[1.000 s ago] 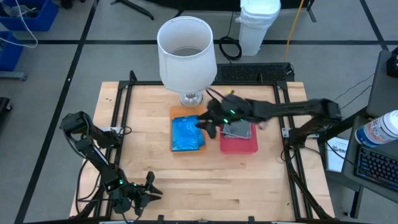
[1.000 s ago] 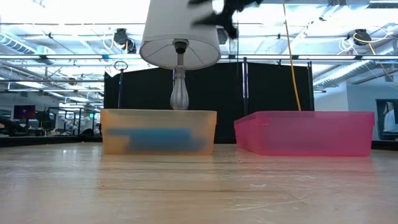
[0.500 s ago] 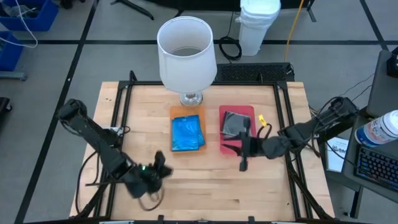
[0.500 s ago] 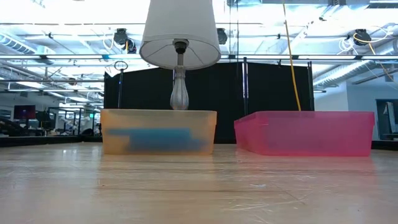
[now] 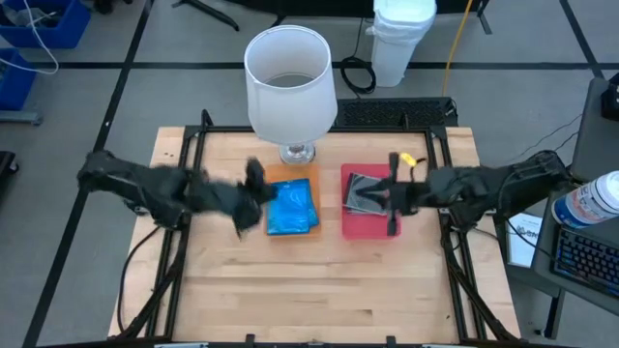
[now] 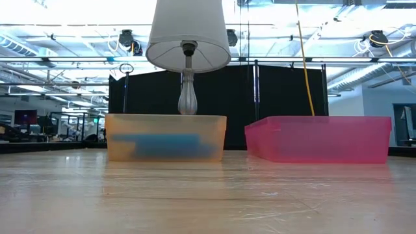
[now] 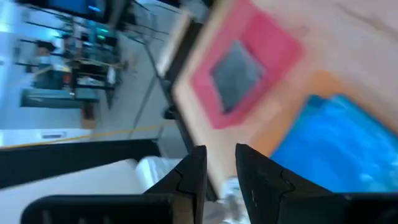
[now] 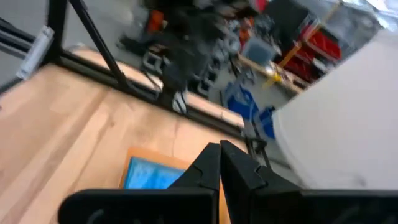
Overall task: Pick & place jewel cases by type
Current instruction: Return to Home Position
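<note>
Shows from above a blue jewel case [image 5: 292, 206] lying in the orange tray [image 5: 279, 174] mid-worktop [image 5: 319, 280], and a grey jewel case [image 5: 366, 193] in the red tray [image 5: 372, 227] at its 3 o'clock. Places the left tool [image 5: 255, 193] at the orange tray's 9 o'clock edge, fingers [image 7: 194, 171] a narrow slit apart, gripping nothing. Places the right tool [image 5: 391, 196] over the red tray's 3 o'clock side, fingers [image 8: 210, 165] pressed together, empty.
</note>
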